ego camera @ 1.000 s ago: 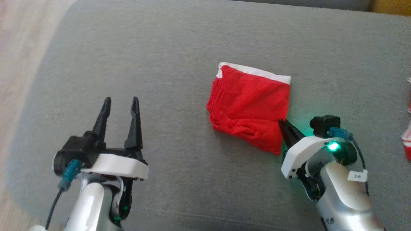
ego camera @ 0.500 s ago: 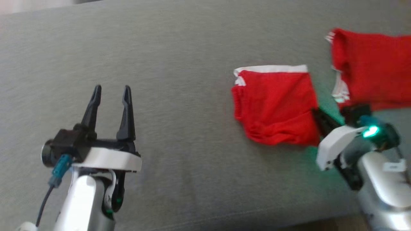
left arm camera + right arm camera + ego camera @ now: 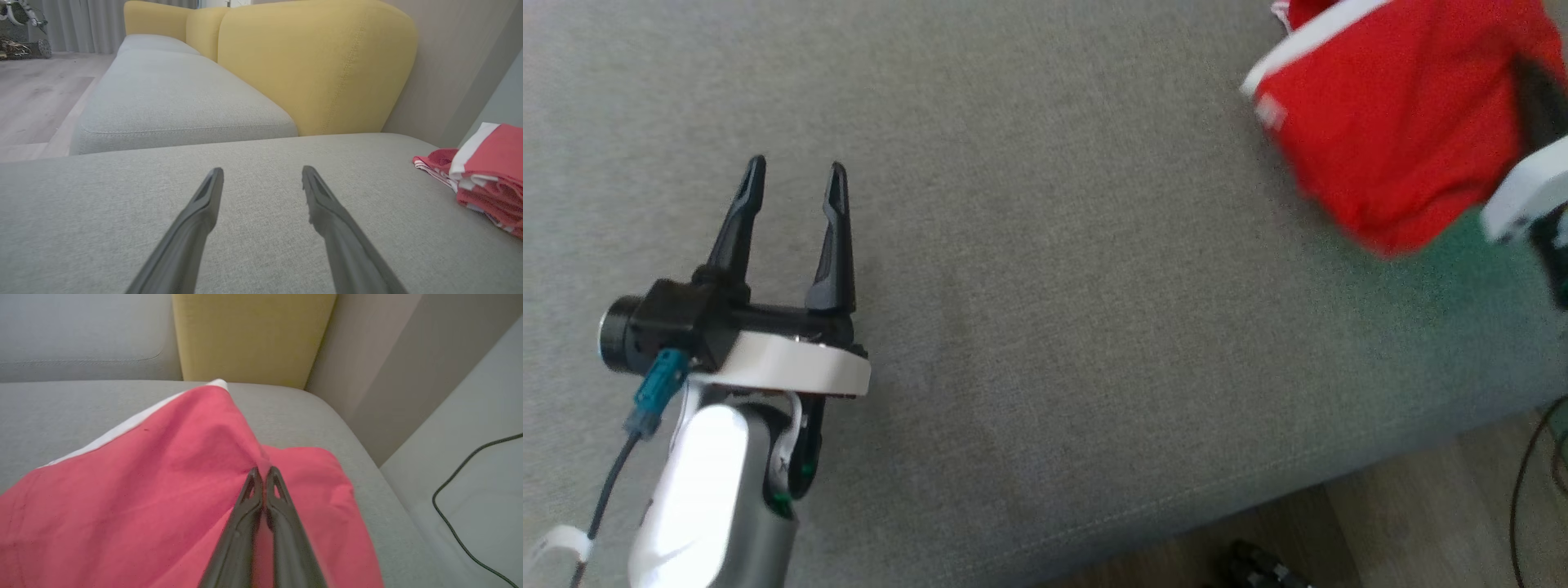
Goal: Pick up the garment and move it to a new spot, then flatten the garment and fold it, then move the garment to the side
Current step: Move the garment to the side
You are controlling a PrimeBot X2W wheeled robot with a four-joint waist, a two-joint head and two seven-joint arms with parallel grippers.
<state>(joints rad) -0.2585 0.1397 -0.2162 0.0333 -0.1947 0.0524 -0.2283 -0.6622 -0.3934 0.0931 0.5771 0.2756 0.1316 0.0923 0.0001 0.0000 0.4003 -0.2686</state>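
The garment (image 3: pixel 1388 131) is red with a white band, folded, and hangs at the upper right of the head view over the grey sofa cushion (image 3: pixel 1045 269). My right gripper (image 3: pixel 1531 90) is shut on its right edge. In the right wrist view, the right gripper (image 3: pixel 263 473) pinches a raised ridge of the garment (image 3: pixel 163 477). My left gripper (image 3: pixel 792 175) stands open and empty above the cushion, far to the garment's left. The left gripper (image 3: pixel 261 175) shows spread jaws in its own wrist view, with the garment (image 3: pixel 494 155) at the right edge.
A second red cloth with white stripes (image 3: pixel 433 163) lies beneath and beside the held garment. The cushion's front edge and wooden floor (image 3: pixel 1421 523) are at the lower right, with a black cable (image 3: pixel 1523 490). A yellow backrest (image 3: pixel 310 69) rises behind the cushions.
The head camera has swung right. My right gripper has lifted the garment off the cushion and carried it right, over the other red cloth. The left gripper has stayed open.
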